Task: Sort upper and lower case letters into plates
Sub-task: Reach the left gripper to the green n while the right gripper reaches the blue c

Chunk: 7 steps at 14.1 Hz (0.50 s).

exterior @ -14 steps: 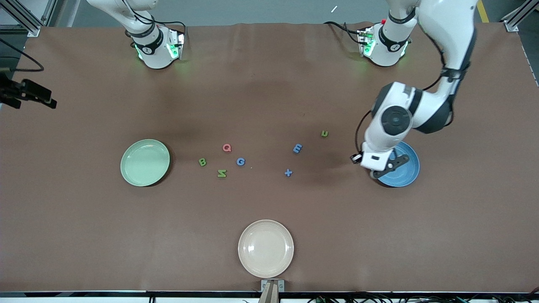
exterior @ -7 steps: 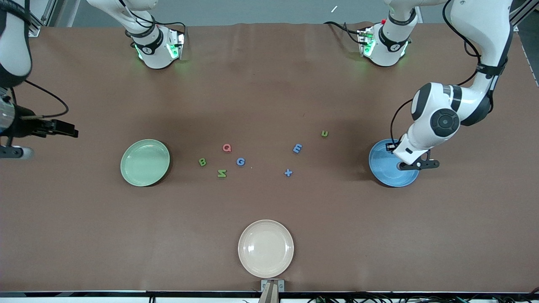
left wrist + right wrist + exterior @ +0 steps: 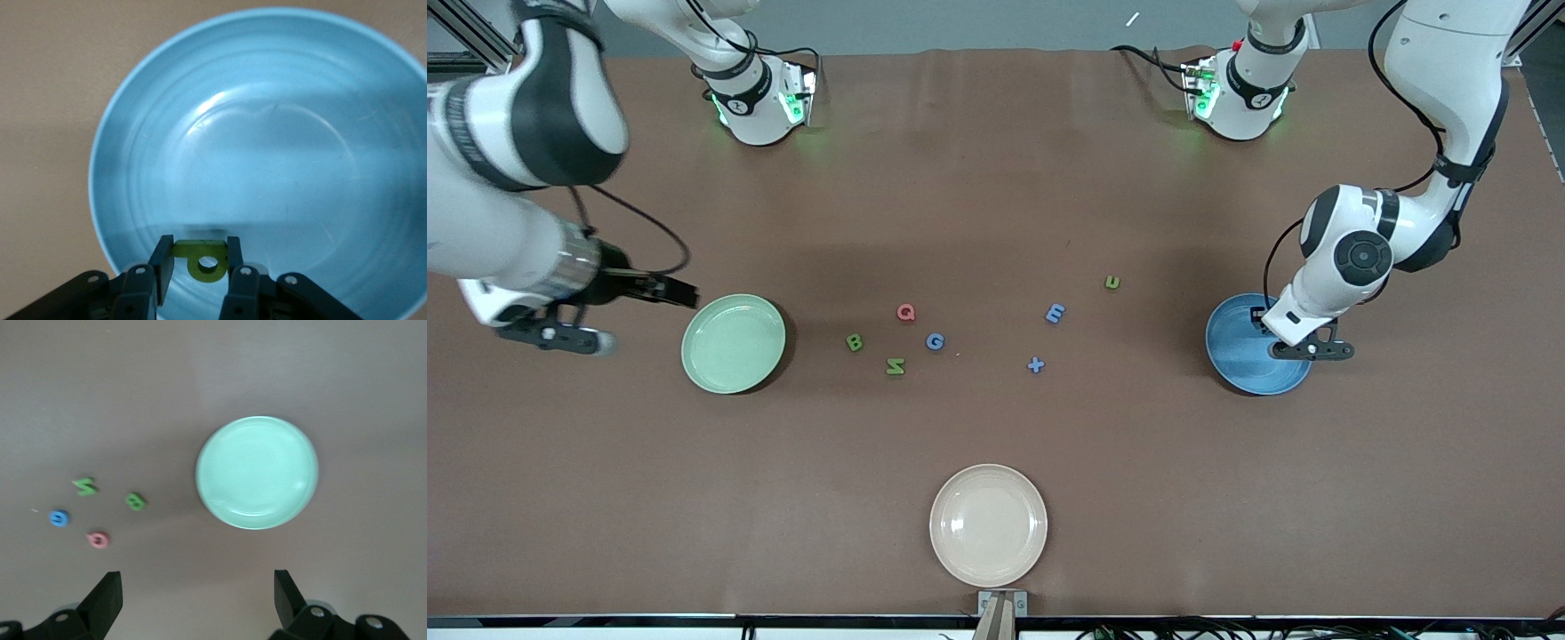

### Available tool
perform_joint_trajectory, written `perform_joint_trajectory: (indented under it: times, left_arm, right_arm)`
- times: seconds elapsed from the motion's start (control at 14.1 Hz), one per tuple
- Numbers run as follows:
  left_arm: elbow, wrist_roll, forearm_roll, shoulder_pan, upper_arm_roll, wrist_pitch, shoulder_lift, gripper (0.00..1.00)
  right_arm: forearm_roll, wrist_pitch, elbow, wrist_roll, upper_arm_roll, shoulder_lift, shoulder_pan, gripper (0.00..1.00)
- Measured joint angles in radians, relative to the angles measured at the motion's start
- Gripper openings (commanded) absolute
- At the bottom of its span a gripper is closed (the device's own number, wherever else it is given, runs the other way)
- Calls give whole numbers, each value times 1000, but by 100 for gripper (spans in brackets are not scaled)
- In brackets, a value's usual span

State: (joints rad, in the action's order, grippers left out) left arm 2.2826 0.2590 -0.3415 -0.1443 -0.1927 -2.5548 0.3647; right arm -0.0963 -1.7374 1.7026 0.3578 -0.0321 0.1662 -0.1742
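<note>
My left gripper (image 3: 1307, 349) hangs low over the blue plate (image 3: 1240, 356) and is shut on a small yellow-green letter with a round loop (image 3: 207, 267). In the left wrist view the left gripper (image 3: 198, 257) is over the plate's bare inside (image 3: 267, 133). My right gripper (image 3: 560, 336) is open and empty over the table beside the light green plate (image 3: 734, 343), toward the right arm's end. The right wrist view shows the right gripper (image 3: 197, 597) and that empty plate (image 3: 257, 472). Loose letters lie between the plates: red Q (image 3: 906, 311), green B (image 3: 855, 342), blue G (image 3: 935, 341).
More letters lie mid-table: a green N (image 3: 895, 365), a blue m (image 3: 1055, 313), a blue x (image 3: 1035, 364) and a green u (image 3: 1112, 282). A cream-white plate (image 3: 988, 524) sits at the table edge nearest the front camera.
My right arm swung in from the right arm's end of the table up to the green plate. My left gripper moved across the blue plate with the letter, then held still.
</note>
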Motion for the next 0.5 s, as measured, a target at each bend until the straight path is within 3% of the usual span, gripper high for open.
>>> perform_joint_trajectory:
  times: [0.21,0.28,0.35,0.42,0.5]
  left_arm:
    - [2,-1,-13,-15,-1,-15,11,19]
    - [2,-1,-14,-16,-1,-15,11,30]
    - [2,-1,-14,-16,-2,-15,11,62]
    - [2,-1,-14,-16,-3,-16,11,86]
    - [2,-2,-14,-16,-6,-18,11,98]
  right_arm:
    - [-11,-153,88,117,2,24,-101,100]
    - [-13,-210,114,161,2,42,-145,100]
    - [-13,-267,138,209,3,63,-192,100]
    - [-13,-320,157,255,3,90,-238,99]
    - [-14,-367,168,294,4,121,-280,99]
